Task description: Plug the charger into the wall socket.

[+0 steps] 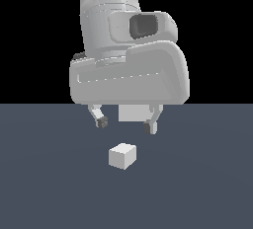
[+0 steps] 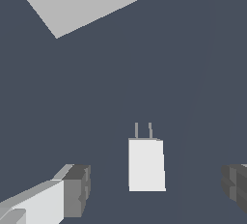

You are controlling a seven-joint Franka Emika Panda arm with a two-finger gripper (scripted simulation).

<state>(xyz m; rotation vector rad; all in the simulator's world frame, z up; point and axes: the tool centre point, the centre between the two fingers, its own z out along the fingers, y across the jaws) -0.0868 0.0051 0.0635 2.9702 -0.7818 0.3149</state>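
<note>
Off-white charger [image 1: 122, 155] on dark floor, no visible markings; tool [image 1: 127, 123] spread wide above it, holding nothing.

charger [image 1: 122, 155]: on counter [image 1: 44, 188], lower centre of exterior view
hand [image 1: 126, 123]: above charger, apart
wall socket [image 1: 132, 113]: behind hand, mostly hidden
</note>
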